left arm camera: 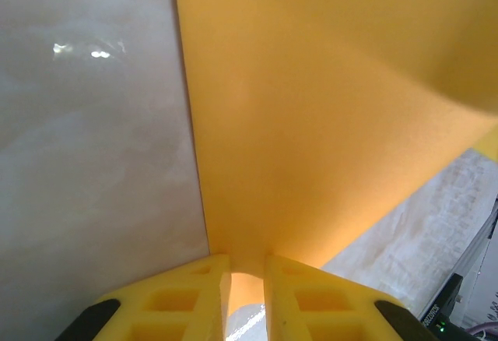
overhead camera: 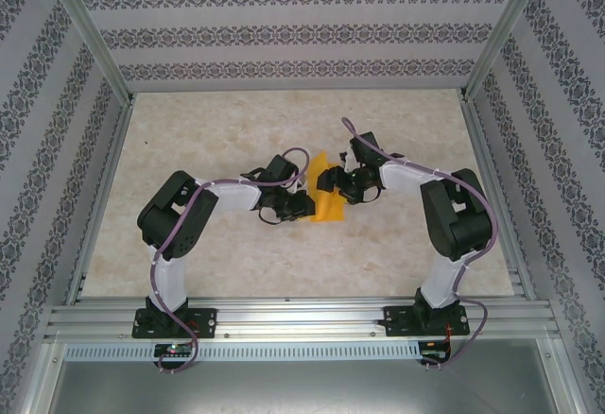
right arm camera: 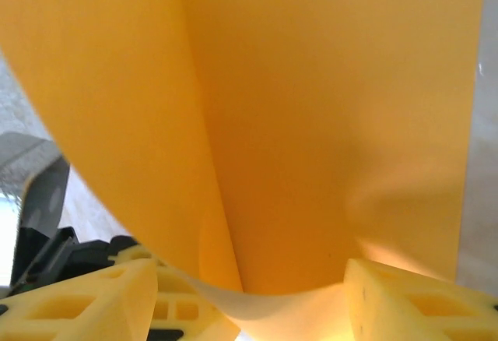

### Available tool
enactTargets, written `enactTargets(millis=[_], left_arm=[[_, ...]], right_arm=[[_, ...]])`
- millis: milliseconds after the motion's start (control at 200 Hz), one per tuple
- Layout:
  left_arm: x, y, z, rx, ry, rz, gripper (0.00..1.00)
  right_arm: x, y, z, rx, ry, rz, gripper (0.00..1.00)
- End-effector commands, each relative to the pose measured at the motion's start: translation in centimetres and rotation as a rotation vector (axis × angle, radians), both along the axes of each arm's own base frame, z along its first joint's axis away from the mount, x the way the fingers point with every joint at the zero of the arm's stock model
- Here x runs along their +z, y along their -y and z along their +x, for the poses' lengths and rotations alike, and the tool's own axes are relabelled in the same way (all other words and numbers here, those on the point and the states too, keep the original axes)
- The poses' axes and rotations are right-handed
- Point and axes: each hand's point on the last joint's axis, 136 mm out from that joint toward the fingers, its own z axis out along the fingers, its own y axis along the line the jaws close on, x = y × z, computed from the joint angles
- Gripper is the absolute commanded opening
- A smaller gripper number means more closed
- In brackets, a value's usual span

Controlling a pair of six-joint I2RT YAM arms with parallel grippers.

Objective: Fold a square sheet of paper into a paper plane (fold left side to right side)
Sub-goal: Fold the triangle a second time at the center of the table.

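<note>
Handling: square sheet of paper [overhead camera: 327,208] is thin, light and floppy. It will crease for good and tear if tugged. It sits mid-counter [overhead camera: 227,130] between the two arms, one side lifted and curling over, not yet pressed flat. Left claw [left arm camera: 245,279] is clenched on the sheet's edge, fingers nearly together. Right claw [right arm camera: 249,302] stands wide with the sheet's bend between its fingers, not clamped as far as I can see. Best hold: pinch an edge or corner, press the crease, don't drag.
</note>
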Motion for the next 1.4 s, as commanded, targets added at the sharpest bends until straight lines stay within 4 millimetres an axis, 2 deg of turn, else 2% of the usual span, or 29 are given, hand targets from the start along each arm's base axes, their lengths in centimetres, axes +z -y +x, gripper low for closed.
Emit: enactTargets(millis=[0,225,395,485,630,774,889,1034,1274,1394], left_arm=[[-1.4,0.0,-0.7,-0.015,-0.014,0.040,0.21],[-1.4,0.0,-0.7,-0.017,-0.014,0.041,0.21],[-0.5,0.1,-0.4,-0.022,0.016,0.031,0.21],[0.7,0.2,-0.1,-0.035,0.065,0.009,0.23],[3.5,0.2,0.3,-0.078,0.194,-0.007,0.30],[6.4,0.4,-0.3,-0.163,0.344,0.004,0.38],[7.4,0.8,-1.2,-0.246,0.444,0.077,0.42],[7.5,2.2,-2.2,-0.325,0.511,0.149,0.47],[7.5,4.1,-2.5,-0.369,0.588,0.270,0.65],[7.0,4.7,-2.4,-0.383,0.595,0.334,0.70]], right_arm=[[1.1,-1.0,1.5,0.047,0.061,0.048,0.65],[1.3,-1.0,2.4,0.078,0.075,0.046,0.65],[0.7,0.0,1.2,0.043,0.015,0.030,0.60],[0.3,0.8,0.8,-0.002,-0.025,0.050,0.55],[1.1,1.6,1.3,-0.054,-0.040,0.092,0.52],[1.8,1.5,2.0,-0.064,-0.057,0.129,0.48],[2.2,1.3,2.5,-0.063,-0.070,0.150,0.45],[2.8,1.0,3.2,-0.070,-0.075,0.173,0.41],[3.4,0.9,3.1,-0.072,-0.084,0.175,0.41],[3.3,0.9,3.1,-0.076,-0.089,0.174,0.41]])
